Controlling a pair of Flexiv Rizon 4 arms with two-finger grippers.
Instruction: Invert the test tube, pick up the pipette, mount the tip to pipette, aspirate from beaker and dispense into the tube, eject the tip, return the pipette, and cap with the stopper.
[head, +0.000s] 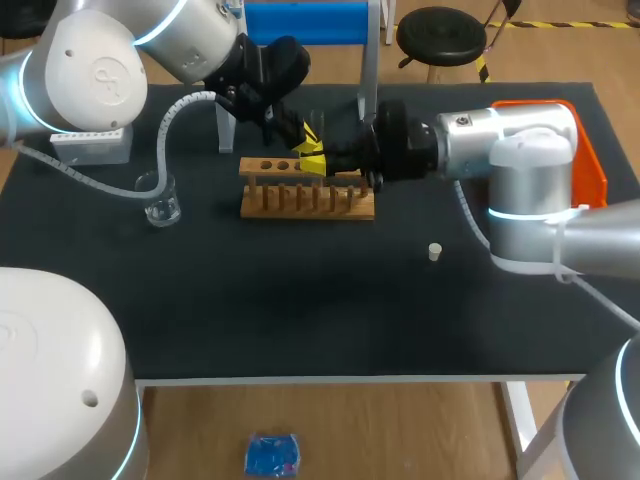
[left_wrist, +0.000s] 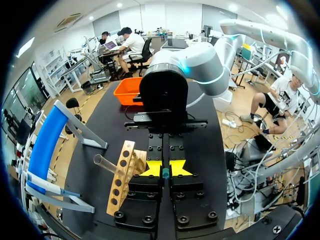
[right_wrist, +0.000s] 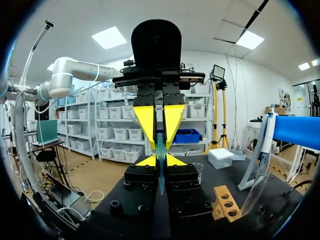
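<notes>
Over the wooden tube rack (head: 305, 200) my two grippers meet tip to tip. In the left wrist view my left gripper (left_wrist: 163, 169) is shut on a slim teal pipette (left_wrist: 165, 173) tip. The right wrist view shows my right gripper (right_wrist: 160, 161) shut on the teal pipette tip (right_wrist: 160, 150), whose pointed end runs back between its fingers. In the head view my left gripper (head: 308, 140) and right gripper (head: 320, 163) face each other. A clear test tube (left_wrist: 107, 162) leans tilted in the rack (left_wrist: 122, 180). The glass beaker (head: 160, 200) stands at the left. A small white stopper (head: 435, 252) sits right of the rack.
A white tip box (head: 90, 145) is at the back left and an orange tray (head: 592, 160) at the back right. The blue pipette stand (head: 300, 25) rises behind the rack. A hose (head: 170, 120) loops from my left arm above the beaker.
</notes>
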